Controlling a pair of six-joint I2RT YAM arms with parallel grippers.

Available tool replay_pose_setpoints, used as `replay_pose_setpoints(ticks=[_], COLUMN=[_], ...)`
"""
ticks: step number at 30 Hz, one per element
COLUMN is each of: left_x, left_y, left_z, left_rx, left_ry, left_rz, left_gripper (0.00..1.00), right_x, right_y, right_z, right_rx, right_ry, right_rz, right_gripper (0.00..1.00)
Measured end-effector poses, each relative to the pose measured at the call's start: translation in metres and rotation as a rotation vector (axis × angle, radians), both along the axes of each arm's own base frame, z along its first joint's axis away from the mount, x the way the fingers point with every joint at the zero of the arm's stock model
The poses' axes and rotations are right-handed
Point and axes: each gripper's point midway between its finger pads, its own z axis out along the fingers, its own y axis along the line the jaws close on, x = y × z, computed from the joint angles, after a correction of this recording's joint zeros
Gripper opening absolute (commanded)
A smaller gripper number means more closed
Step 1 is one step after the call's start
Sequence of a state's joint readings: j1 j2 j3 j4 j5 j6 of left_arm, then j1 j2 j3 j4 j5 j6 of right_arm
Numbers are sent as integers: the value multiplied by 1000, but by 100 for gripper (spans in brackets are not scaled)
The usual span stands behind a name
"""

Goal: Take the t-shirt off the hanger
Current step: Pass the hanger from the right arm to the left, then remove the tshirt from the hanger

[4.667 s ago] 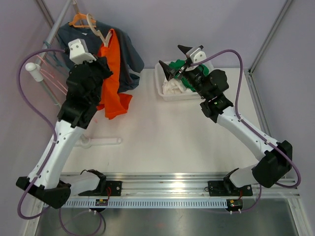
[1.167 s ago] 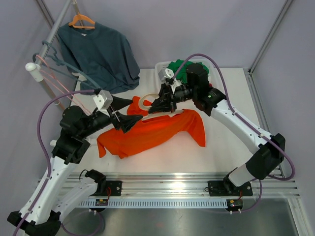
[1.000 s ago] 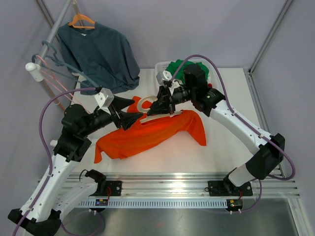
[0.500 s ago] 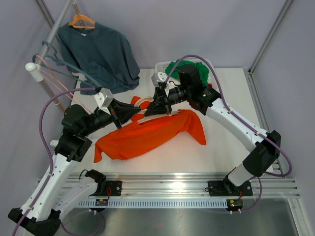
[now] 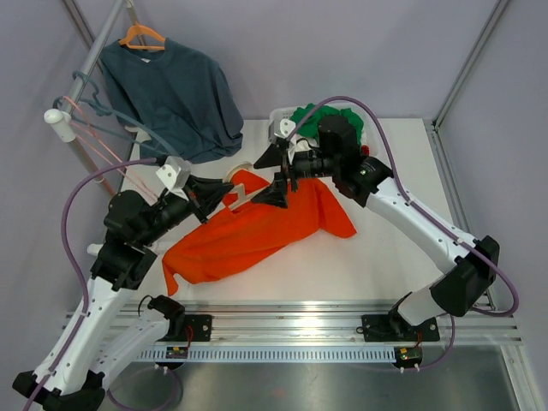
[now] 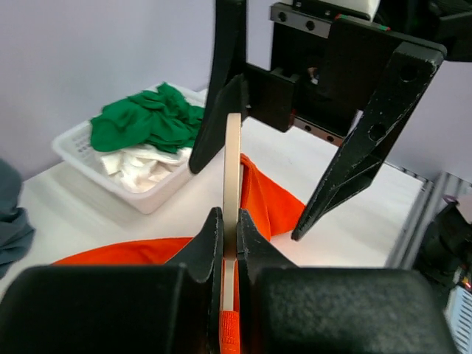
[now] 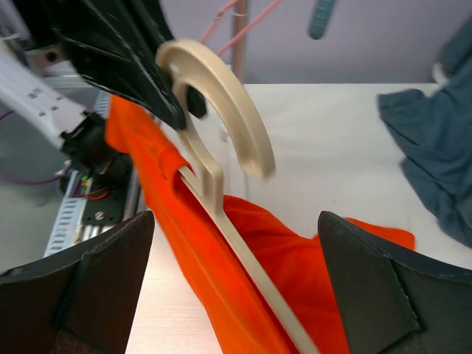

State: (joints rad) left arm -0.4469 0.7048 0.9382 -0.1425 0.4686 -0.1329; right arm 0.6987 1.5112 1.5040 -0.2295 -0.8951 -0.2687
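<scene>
An orange t-shirt [image 5: 257,227] hangs over the table with a cream hanger [image 5: 237,180] still inside its collar. My left gripper [image 5: 224,190] is shut on the hanger's neck just below the hook, holding it edge-on in the left wrist view, where the hanger [image 6: 232,162] rises from between the jaws of the left gripper [image 6: 230,221]. My right gripper [image 5: 278,177] stands wide open around the same spot, one finger above and one below the collar, touching neither. In the right wrist view the hanger's hook [image 7: 236,110] and arm run over the orange t-shirt [image 7: 295,280] between the fingers of my open right gripper [image 7: 236,215].
A blue-grey t-shirt [image 5: 175,94] hangs on an orange hanger [image 5: 141,36] from the rack pole [image 5: 98,51] at the back left. A white basket [image 6: 151,198] with green and white clothes [image 5: 321,120] stands at the back, behind my right arm.
My right gripper has let go of the hanger and opened wide. My left gripper has shut on the hanger's neck, and the shirt's collar end has shifted slightly up and left.
</scene>
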Motion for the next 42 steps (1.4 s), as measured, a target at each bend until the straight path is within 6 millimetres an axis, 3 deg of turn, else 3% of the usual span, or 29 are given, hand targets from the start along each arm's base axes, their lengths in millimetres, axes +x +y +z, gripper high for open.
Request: replay_pose_setpoints(ticks=[5,10,23,27,32,36,41,42], left_x=[7,14,30,31,31,31,31,31], left_y=[30,53,63,63,63,63,63,63], left_z=[15,15,-1,-1,-2,-2,-2,-2], left_rx=[-43,-70,-56,-59,-59,-59,-59,-59], left_ry=[-56,-75,-46,-49,-49,-50,-50,-50], left_rz=[184,318,410,414,414,414,414,414], left_gripper=[0,0,0,0,0,0,0,0], right_x=[37,78,148,158,163,166,165,164], right_y=[-7,-9,-11,-11,-8,-6,-6,-5], right_z=[7,8,-56,-59,-60,-59,-60,-61], right_rx=[-2,-8,-77,-85,-90,-88,-103,-108], right_ry=[-6,62,236,236,239,239,246,250], right_rz=[-242,-464,-816,-853,-863,-863,-857,-852], right_gripper=[99,97,82,74,44,28,24,19])
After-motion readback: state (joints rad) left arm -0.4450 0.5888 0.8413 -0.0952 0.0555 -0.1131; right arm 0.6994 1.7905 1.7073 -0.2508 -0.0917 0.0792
